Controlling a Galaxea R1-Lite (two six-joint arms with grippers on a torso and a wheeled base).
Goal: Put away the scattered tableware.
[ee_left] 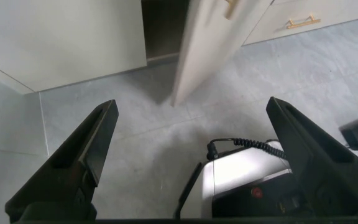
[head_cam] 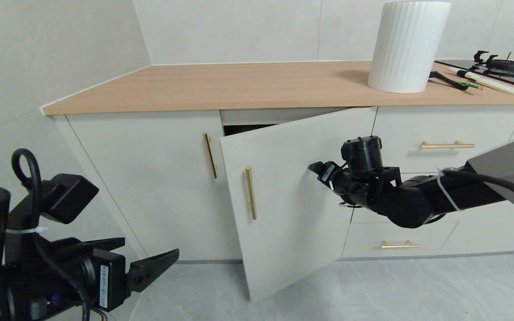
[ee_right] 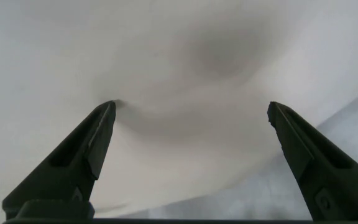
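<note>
Right hand (head_cam: pixel 322 172), spread wide, is close against the half-open cupboard door (head_cam: pixel 292 200), three o'clock from its gold handle (head_cam: pixel 250 192); closing the cupboard seems the step, so push the door shut next.

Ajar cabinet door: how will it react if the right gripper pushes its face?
The door is a flat, rigid-looking panel, so it should swing, not flex. Its smooth face may let the open right gripper slip.

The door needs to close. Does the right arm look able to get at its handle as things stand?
Probably yes: the right gripper, open, sits at the door's outer face, and the handle is on that same face with nothing between them.
</note>
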